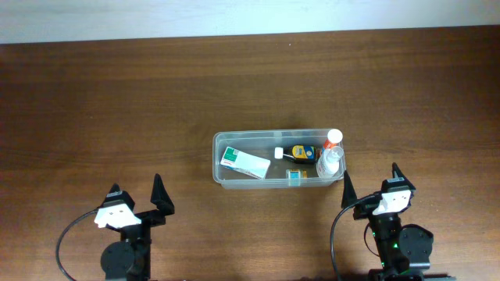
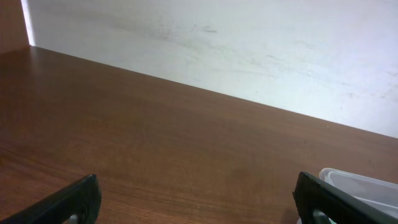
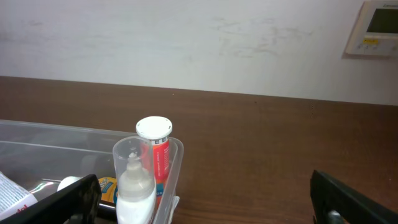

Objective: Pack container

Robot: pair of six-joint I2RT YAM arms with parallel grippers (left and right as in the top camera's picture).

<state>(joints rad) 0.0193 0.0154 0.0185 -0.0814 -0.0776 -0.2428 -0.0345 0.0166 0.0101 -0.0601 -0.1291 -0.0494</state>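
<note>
The clear plastic container point(image 1: 266, 134) stands mid-table. In it lie a green-and-white box point(image 1: 244, 161), a dark bottle with a yellow label point(image 1: 297, 153) and a small teal item point(image 1: 294, 178). A clear bottle point(image 1: 329, 162) and an orange tube with a white cap point(image 1: 333, 139) stand at its right end. My left gripper point(image 1: 137, 193) is open and empty, near the front left of the container. My right gripper point(image 1: 372, 186) is open and empty, just front right of it. The right wrist view shows the container wall point(image 3: 56, 140), the clear bottle point(image 3: 134, 186) and the orange tube point(image 3: 158, 152) between the open jaws point(image 3: 205, 205), toward the left.
The left wrist view shows bare wooden table between the open jaws point(image 2: 199, 208), with a container corner point(image 2: 364, 186) at the right edge. A pale wall runs behind the table. A wall thermostat point(image 3: 377, 28) is at the upper right.
</note>
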